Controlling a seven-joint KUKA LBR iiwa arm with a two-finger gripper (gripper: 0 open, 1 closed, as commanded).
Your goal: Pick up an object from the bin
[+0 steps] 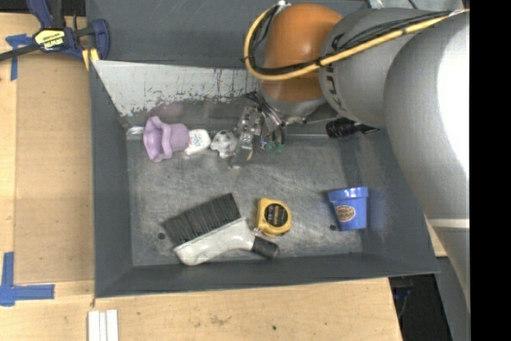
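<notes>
Hovering low near the back wall of the grey bin (112, 212), the tool (251, 136) has small loose pieces crowding its left side.

Furthest left of the yellow tape measure (273, 217), and back toward the wall, lies a purple moulded toy (164, 140). A white lump (198, 141) sits just beside it, then a grey-white piece (224, 144) just beside the tool, which stands behind the tape measure; whether the tool is wide or narrow I cannot tell. That grey-white piece looks the likeliest pick, and the risk is a nudge rather than a grasp: it is small enough to skid toward the lump or wall. The black-bristled brush (204, 227) just left of the tape measure and the blue cup (349, 208) to its right seem safely clear.
</notes>
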